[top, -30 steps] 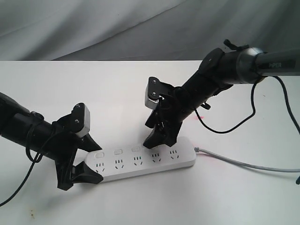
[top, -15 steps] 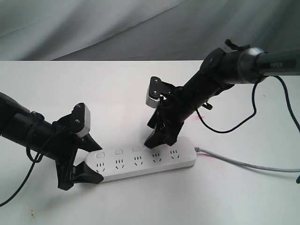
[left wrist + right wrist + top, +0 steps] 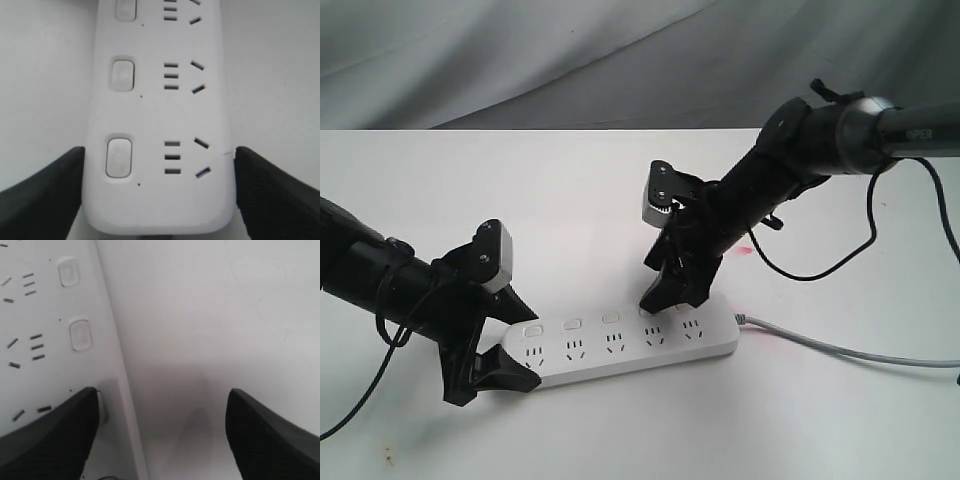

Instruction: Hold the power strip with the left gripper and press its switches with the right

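The white power strip [image 3: 620, 343] lies on the table, its grey cord [image 3: 840, 349] trailing right. My left gripper [image 3: 513, 342] is shut on its left end; in the left wrist view the strip [image 3: 160, 115] fills the gap between the black fingers [image 3: 45, 192], which touch both sides. Three switches [image 3: 119, 157] show there. My right gripper [image 3: 672, 298] stands open over the strip's back edge near the right end. In the right wrist view one fingertip [image 3: 60, 430] rests on a switch [image 3: 102, 406] of the strip [image 3: 50, 315]. The other finger hangs over bare table.
The white table [image 3: 570, 200] runs back to a grey cloth backdrop [image 3: 520, 60]. A faint reddish mark [image 3: 740, 250] lies on the table behind the strip. The right arm's black cable [image 3: 820, 270] loops down near the strip's cord end.
The right gripper and arm have shifted a little to the right along the strip's back edge. The left gripper and the strip have not moved.
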`<state>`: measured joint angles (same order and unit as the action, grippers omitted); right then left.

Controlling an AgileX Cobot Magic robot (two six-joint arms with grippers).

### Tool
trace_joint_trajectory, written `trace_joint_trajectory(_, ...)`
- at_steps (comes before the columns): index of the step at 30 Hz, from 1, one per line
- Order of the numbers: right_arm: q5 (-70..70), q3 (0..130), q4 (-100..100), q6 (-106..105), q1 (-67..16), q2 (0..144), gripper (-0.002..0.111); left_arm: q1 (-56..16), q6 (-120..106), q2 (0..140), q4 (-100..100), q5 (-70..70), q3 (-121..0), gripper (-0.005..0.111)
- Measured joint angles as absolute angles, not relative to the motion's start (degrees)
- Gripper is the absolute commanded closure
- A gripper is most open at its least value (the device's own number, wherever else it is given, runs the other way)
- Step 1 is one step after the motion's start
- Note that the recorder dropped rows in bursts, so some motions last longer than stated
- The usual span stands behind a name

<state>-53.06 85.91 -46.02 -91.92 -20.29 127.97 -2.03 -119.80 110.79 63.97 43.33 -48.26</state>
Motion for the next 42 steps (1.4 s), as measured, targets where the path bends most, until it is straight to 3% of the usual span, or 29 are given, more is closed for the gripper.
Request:
trace_joint_trajectory(12,-59.6,84.7,-52.4,-101.0,-11.2,122.6,0.043,-2.0,-119.8,110.8,64.0,43.3,-48.3,0.107)
trace_joint_trajectory(21,-52.3,76.8,-59.7,-114.4,-11.1,122.6,0.043,-2.0,-119.8,110.8,64.0,43.3,-48.3,0.107)
trace_joint_trajectory(42,-52.6,76.5,-62.6,-115.6,-11.1,126.1,0.043,-2.0,-119.8,110.8,64.0,43.3,-48.3,0.107)
